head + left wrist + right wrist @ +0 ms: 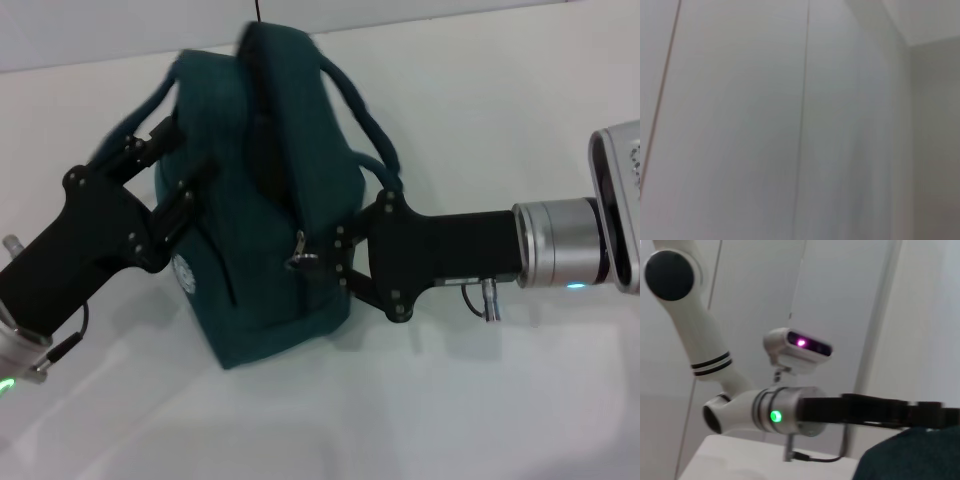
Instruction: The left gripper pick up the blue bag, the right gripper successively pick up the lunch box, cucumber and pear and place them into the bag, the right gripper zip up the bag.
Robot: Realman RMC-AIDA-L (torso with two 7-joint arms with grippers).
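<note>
Blue bag standing upright on the white table, between the two grippers. Left gripper at the bag's side panel nearest it, fingers opening at the fabric just below the carry handle loop on that side. Right gripper reaching in from the opposite side, fingertips pinched together at the bag's front edge, right where the metal zipper pull hangs; whether actually closed on the pull or only on the fabric beside it, cannot tell. Top of the bag gaping open along most of its length, flap folded upward above the right gripper; contents hidden. Round white logo on the lower side panel, just beyond the left gripper's fingers. In the right wrist view, a corner of the bag close by, with the left arm's wrist and its green light farther off. Left wrist view filled only by a plain pale wall.
</note>
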